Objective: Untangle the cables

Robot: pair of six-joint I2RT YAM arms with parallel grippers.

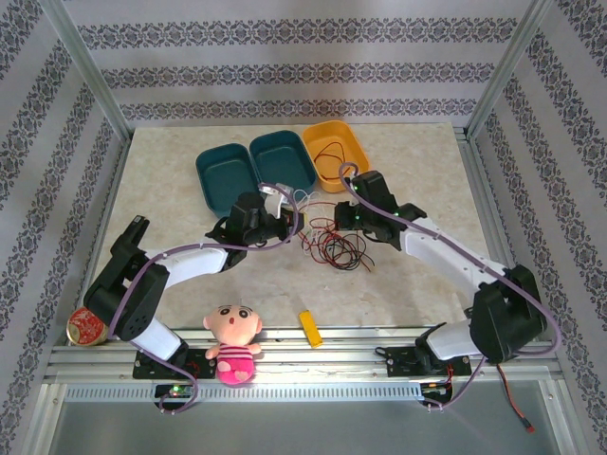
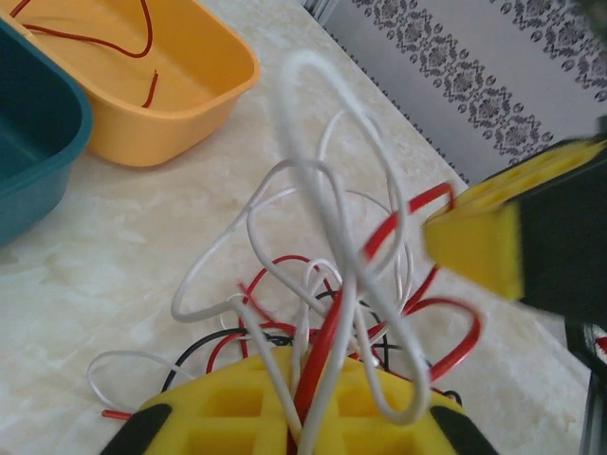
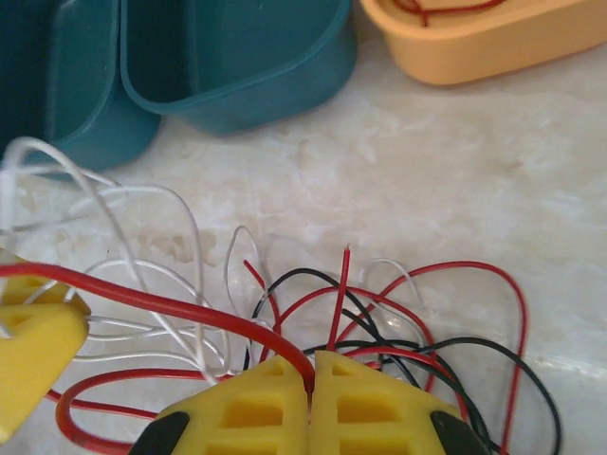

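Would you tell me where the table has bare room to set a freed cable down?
Bare marble lies right of the orange bin up to the table edge, and left of the teal bins. The middle is crowded: the cables sprawl between the left gripper and right gripper.

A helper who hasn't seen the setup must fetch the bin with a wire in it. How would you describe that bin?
On the marble-patterned table, three tubs stand in a row along the far edge. It is the orange tub at the right end, beside the two teal tubs. It alone is orange and has a loose red wire lying in it.
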